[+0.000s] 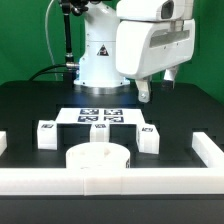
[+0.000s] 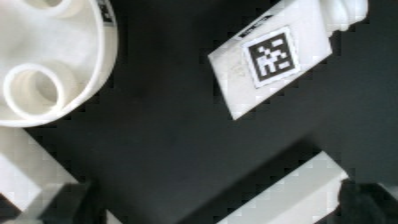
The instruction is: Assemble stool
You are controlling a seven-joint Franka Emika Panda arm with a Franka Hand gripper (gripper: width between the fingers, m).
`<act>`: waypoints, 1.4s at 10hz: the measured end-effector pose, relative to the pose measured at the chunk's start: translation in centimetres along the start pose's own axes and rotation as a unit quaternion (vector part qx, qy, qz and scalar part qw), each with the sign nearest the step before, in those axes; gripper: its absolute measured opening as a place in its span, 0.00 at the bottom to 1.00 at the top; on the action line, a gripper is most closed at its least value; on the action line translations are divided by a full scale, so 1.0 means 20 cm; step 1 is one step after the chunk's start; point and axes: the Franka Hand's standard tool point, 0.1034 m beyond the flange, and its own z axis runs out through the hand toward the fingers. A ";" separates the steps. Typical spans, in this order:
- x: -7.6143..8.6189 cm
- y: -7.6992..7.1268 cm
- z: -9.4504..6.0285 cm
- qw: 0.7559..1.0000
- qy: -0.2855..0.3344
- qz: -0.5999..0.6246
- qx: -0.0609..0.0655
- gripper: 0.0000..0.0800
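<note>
The white round seat (image 1: 98, 158) lies near the front rail, with its rimmed underside showing in the wrist view (image 2: 45, 60). A white leg (image 1: 148, 137) with a square tag stands to the seat's right in the exterior view and also shows in the wrist view (image 2: 276, 55). A second leg (image 1: 47, 133) is at the left, and a third (image 1: 100, 127) is just behind the seat. My gripper (image 1: 145, 92) hangs above the table to the right of the right leg and nearer the front, apart from every part. In the wrist view the gripper (image 2: 214, 212) is open and empty.
The marker board (image 1: 100, 114) lies flat behind the legs. A white border rail (image 1: 120, 182) runs along the front, with short side pieces at the left (image 1: 3, 143) and right (image 1: 205, 150). A white strip (image 2: 311, 185) crosses under the gripper; I cannot tell what it is.
</note>
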 end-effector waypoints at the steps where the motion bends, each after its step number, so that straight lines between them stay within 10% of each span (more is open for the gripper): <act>1: 0.00 0.00 0.00 1.000 0.000 0.000 0.000 0.81; 5: -0.01 0.02 0.02 1.000 0.004 -0.020 -0.002 0.81; 10: -0.19 0.27 0.27 0.997 0.008 -0.072 -0.001 0.81; 14: -0.22 0.30 0.34 0.997 0.005 -0.071 0.006 0.81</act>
